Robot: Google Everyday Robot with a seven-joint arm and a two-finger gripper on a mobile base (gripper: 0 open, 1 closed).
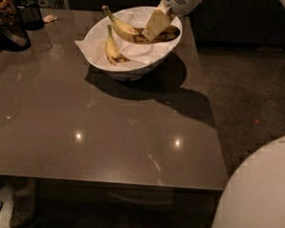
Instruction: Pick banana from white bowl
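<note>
Long brown-streaked yellow banana [125, 29]: likely soft, light; grasp mid-body gently. White end effector [156, 25] over glossy white bowl [135, 72], 1 o'clock; aperture: cannot tell.

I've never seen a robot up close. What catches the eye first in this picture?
The white bowl at the far end of the dark table stands out, with two bananas lying on white paper inside it. The robot's pincer reaches down into the bowl's right side, right at the longer banana, while the shorter banana lies apart to the left. A large white rounded part of the robot fills the lower right corner.
</note>
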